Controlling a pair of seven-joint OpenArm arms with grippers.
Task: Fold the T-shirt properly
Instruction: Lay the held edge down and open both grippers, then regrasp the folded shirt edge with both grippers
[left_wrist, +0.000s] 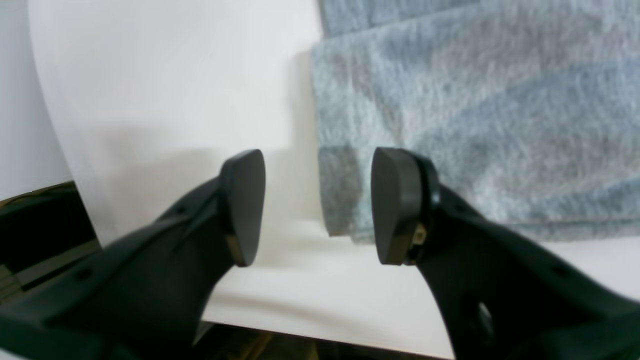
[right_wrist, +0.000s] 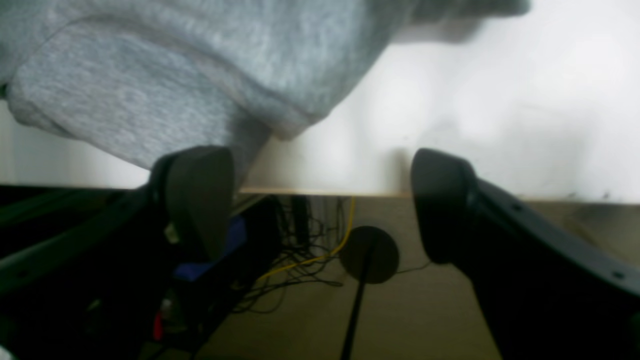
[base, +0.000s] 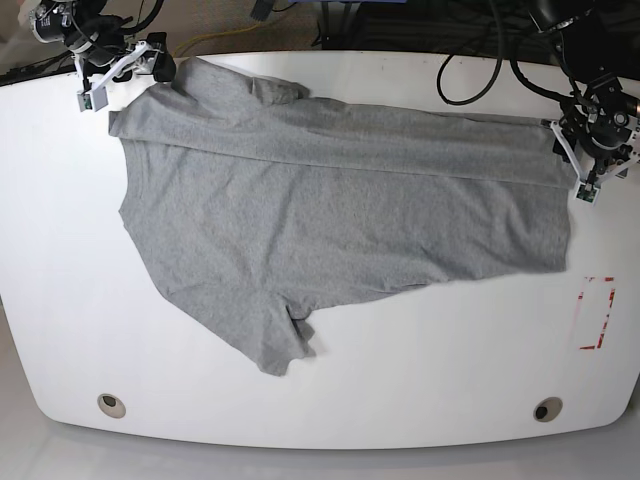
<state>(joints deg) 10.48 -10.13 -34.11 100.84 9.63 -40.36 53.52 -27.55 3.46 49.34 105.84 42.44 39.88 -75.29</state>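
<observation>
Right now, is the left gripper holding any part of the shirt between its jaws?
No, the left gripper is open, and the shirt edge lies flat on the table beyond it.

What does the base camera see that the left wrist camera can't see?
Only the base view shows the whole T-shirt spread out with one long side folded over, the red rectangle marked on the table, two round holes near the table's front edge, and the right hand at the shirt's far corner. Only the left wrist view shows, close up, the left hand open with nothing between its pads, just beside the shirt's folded corner. Both show the grey shirt, the white table and the left hand.
</observation>
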